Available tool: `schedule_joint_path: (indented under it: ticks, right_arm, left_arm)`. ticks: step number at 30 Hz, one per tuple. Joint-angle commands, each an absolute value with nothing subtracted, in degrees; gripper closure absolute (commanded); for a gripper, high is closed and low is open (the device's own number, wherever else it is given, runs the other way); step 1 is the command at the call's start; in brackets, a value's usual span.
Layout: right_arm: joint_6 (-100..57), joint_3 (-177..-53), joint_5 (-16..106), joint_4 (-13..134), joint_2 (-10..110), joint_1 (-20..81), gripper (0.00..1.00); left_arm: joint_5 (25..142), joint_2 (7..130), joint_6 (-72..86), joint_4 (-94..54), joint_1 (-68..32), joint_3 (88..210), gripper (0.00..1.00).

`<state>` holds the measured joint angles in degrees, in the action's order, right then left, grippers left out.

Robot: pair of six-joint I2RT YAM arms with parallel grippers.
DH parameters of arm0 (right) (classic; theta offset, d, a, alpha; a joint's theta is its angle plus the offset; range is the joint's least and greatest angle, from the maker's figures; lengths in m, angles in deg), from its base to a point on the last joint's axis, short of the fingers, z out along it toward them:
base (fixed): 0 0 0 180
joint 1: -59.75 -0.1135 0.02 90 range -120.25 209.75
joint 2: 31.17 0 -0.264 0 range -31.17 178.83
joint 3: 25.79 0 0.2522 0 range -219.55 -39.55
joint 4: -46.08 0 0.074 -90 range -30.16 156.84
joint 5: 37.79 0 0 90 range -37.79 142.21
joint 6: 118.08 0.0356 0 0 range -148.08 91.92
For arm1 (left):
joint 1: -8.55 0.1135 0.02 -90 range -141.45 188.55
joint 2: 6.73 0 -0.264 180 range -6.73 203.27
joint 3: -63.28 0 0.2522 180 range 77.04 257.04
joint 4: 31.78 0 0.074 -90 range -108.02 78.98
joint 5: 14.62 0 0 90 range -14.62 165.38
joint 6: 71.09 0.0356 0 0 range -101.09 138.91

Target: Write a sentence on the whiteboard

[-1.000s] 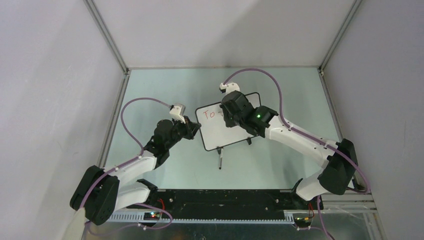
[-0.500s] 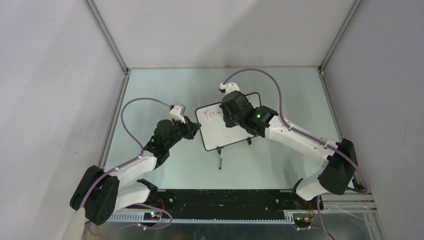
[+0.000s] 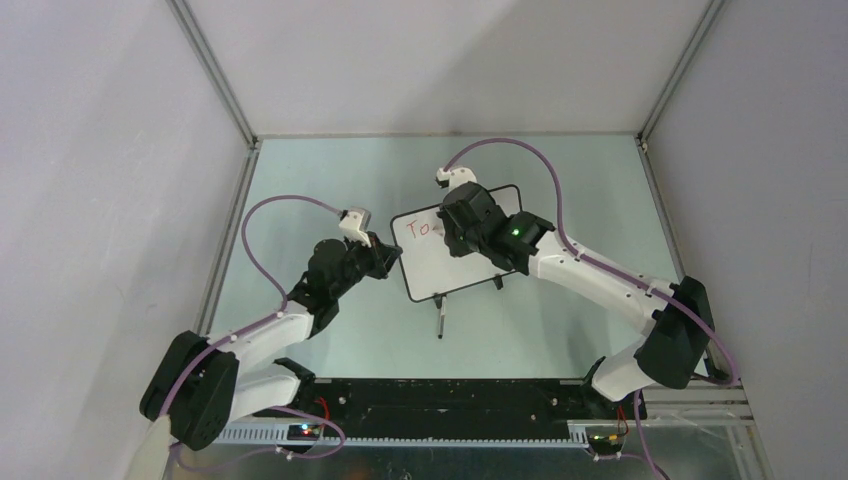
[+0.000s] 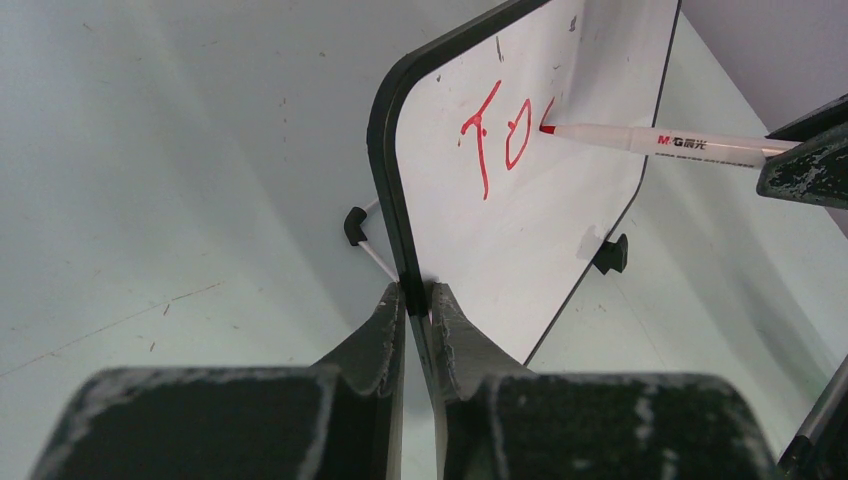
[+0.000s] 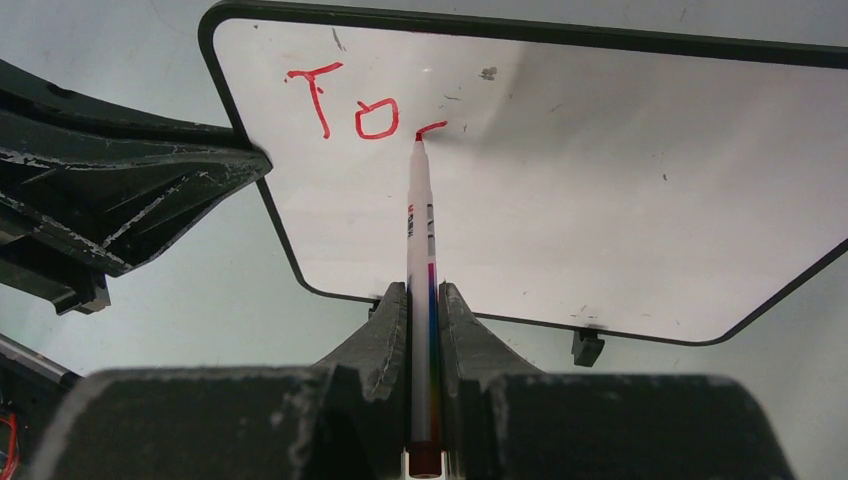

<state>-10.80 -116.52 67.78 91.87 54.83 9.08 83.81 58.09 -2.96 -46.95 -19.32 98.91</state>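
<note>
The whiteboard (image 3: 440, 268) stands tilted on its small black feet in the middle of the bench (image 3: 350, 170), between the two arms. The left gripper (image 4: 415, 290) is pinched onto the board's black frame at its left edge, one finger on each face, steadying it. The right gripper (image 5: 423, 295) is pressed together on a white marker (image 5: 420, 230), whose barrel runs out between the fingers towards the board. Its red tip touches the glossy face just right of the letters.

The sentence (image 5: 365, 105) is barely begun. Only "To" is written in red near the upper left corner, and a short curved stroke at the tip looks like the start of a third letter. By that, the step in hand is writing the first word, and nearly all of the task remains.

The next move calls for carrying the tip through the letter's curve with light, even pressure while the left gripper braces the board so it does not tip back or slide. A slim dark pen-like thing (image 3: 439, 322) lies on the bench just in front of the board, apart from both arms.
</note>
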Motion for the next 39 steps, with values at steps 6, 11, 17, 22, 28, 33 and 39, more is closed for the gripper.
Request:
schedule_joint_path:
  ticks: [6,11,17,22,28,33,39]
  right_arm:
    - [-11.33,-118.86,69.46,93.14,55.32,8.91,1.0]
    - [-11.21,-118.85,70.54,93.41,54.99,8.97,1.0]
    - [-10.97,-118.98,71.8,93.33,54.77,9.25,1.0]
    - [-10.69,-119.63,72.29,93.5,55.11,9.34,1.0]
    - [-10.51,-120.38,72.34,93.5,55.44,9.41,1.0]
    - [-10.5,-121.64,72.0,93.87,56.19,9.43,1.0]
    - [-10.61,-122.85,72.34,94.26,56.93,9.49,1.0]
  left_arm:
    - [82.69,56.82,-0.59,-47.63,-19.65,99.9,1.0]
    - [82.75,56.77,-0.6,-47.56,-19.66,99.89,1.0]
    - [82.79,56.73,-0.56,-47.7,-19.67,99.82,1.0]
    - [82.91,56.73,-0.59,-47.9,-19.66,99.73,1.0]
    - [82.99,56.87,-0.57,-48.06,-19.7,99.72,1.0]
    - [83.06,56.99,-0.43,-48.11,-19.87,99.73,1.0]
    - [82.66,56.74,0.04,-47.95,-20.38,99.8,1.0]
